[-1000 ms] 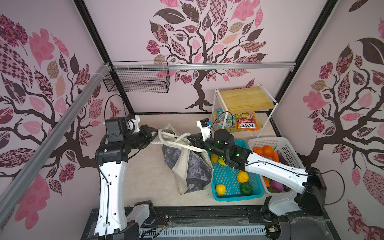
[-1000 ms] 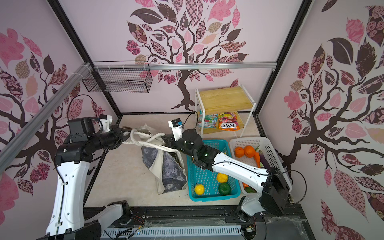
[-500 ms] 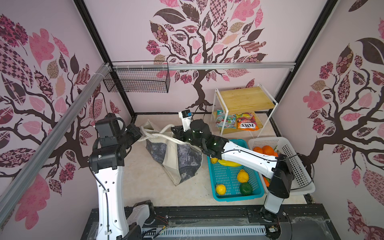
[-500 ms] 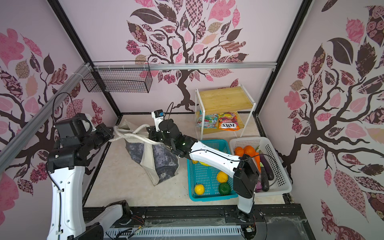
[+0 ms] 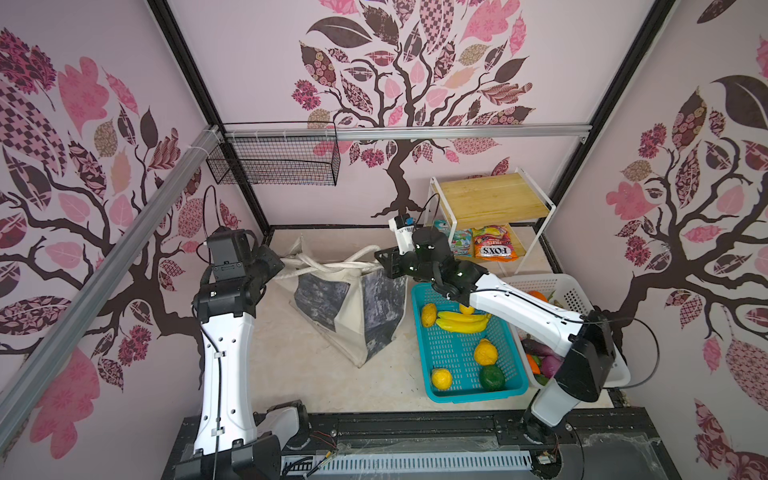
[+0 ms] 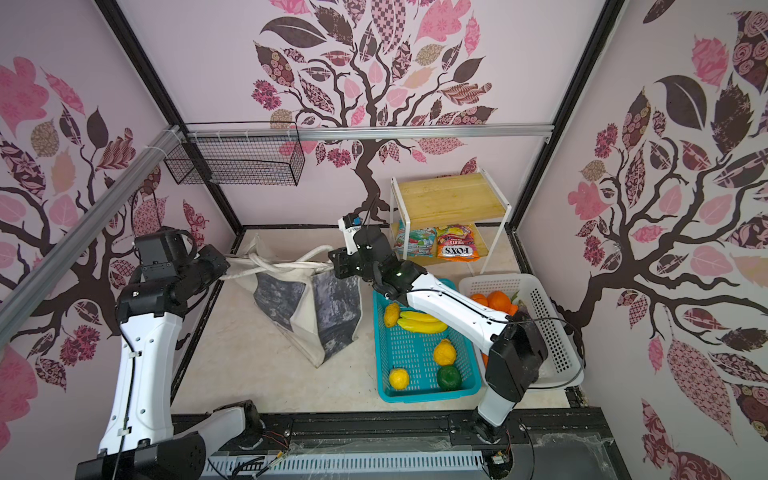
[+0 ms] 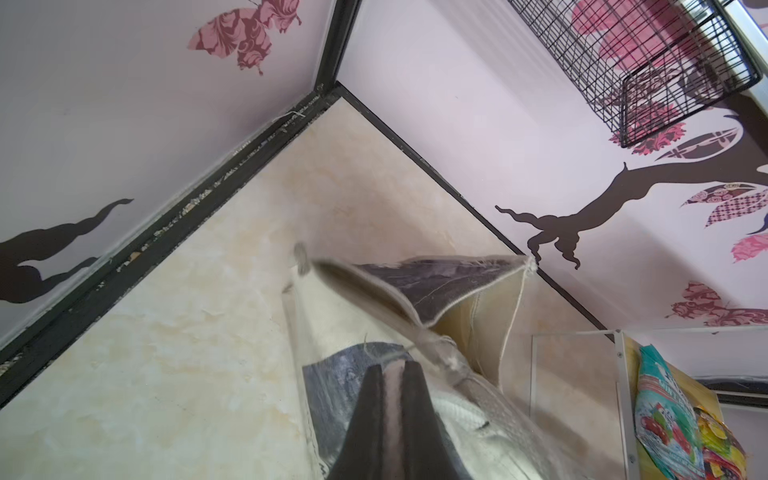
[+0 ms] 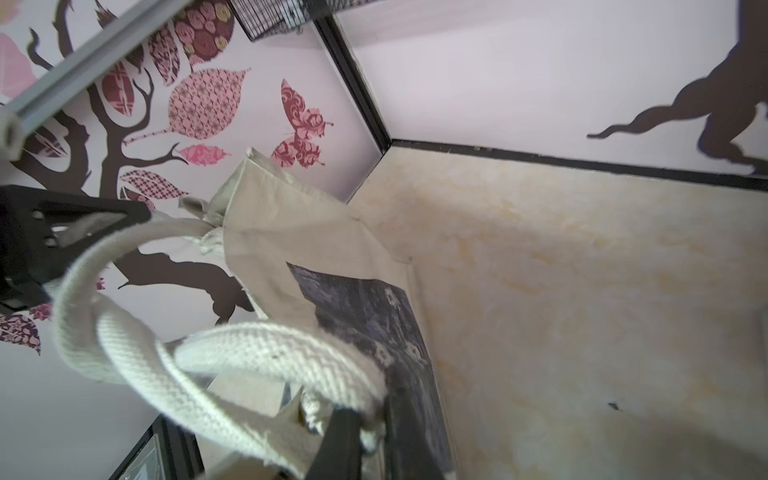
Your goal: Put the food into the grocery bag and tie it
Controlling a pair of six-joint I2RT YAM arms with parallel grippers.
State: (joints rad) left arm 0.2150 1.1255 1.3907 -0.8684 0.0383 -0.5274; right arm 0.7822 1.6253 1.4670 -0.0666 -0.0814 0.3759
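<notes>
- Left gripper (image 5: 279, 266): jaws are pressed together on the cream handles (image 5: 332, 264). The right gripper (image 5: 380, 266) is pinched on them at the opposite end.
- Grocery bag (image 5: 353, 307): hung between the two grippers, beside the teal basket (image 5: 418, 332). The handles are crossed, and no tight knot is seen.
- Food: bananas (image 5: 461, 322) and other fruit are noted in the teal basket. What the bag contains cannot be told.
- Risk: webbing could be pulled out of either pinch if tension is raised, and the crossing would be lost.
- Risk: the bag could be dragged into the basket by an uneven pull.
</notes>
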